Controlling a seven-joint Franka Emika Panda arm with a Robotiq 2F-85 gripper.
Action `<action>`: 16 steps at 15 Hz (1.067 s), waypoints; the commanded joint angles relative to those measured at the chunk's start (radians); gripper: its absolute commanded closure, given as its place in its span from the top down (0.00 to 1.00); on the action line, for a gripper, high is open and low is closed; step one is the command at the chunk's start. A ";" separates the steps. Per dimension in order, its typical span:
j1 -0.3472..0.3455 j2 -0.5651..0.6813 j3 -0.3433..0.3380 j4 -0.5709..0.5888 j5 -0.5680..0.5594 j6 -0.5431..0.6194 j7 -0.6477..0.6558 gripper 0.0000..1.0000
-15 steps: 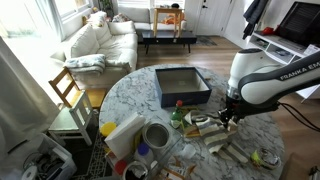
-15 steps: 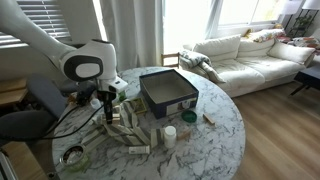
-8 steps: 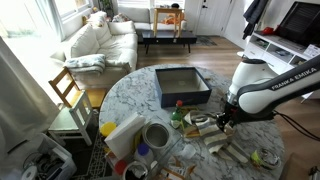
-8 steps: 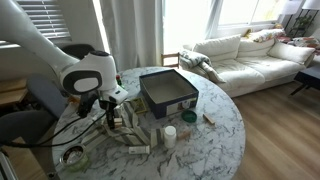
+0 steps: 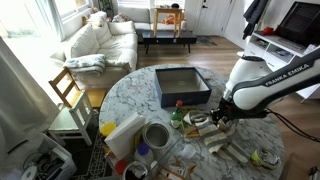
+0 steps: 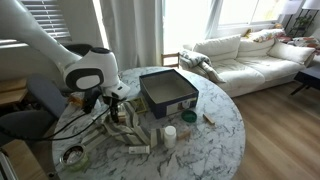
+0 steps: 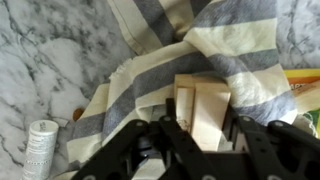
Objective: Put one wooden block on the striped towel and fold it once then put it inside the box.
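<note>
In the wrist view my gripper (image 7: 203,128) is shut on a pale wooden block (image 7: 205,100), one finger on each side, right over the crumpled grey-and-cream striped towel (image 7: 150,70). In both exterior views the gripper (image 5: 218,116) (image 6: 108,112) is down at the towel (image 5: 205,128) (image 6: 126,128) on the marble table. The open dark blue box (image 5: 160,92) (image 6: 150,102) stands empty beyond the towel. More wooden blocks (image 6: 140,148) lie loose beside the towel.
A white cylindrical bottle (image 7: 40,150) stands close to the towel's edge. A metal can (image 5: 157,135), a green bottle (image 5: 177,118) and a white cup (image 6: 170,136) crowd the table. A wooden chair (image 5: 68,90) stands at the table's side.
The arm has come down and shifted slightly sideways over the towel, carrying the gripper closer to the cloth. The box and loose blocks have not moved.
</note>
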 commanded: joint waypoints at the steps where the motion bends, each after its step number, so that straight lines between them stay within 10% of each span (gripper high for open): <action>1: -0.004 0.047 0.007 -0.008 0.003 0.068 -0.009 0.19; 3: -0.004 0.072 0.004 -0.009 0.006 0.098 -0.006 0.19; 4: -0.001 0.082 0.000 -0.008 0.005 0.113 0.007 0.32; 5: 0.000 0.087 0.000 -0.004 0.010 0.116 0.009 0.69; 10: 0.009 0.016 -0.029 0.025 -0.030 0.063 0.039 0.99; 16: 0.005 0.023 0.022 0.106 0.074 -0.010 0.077 1.00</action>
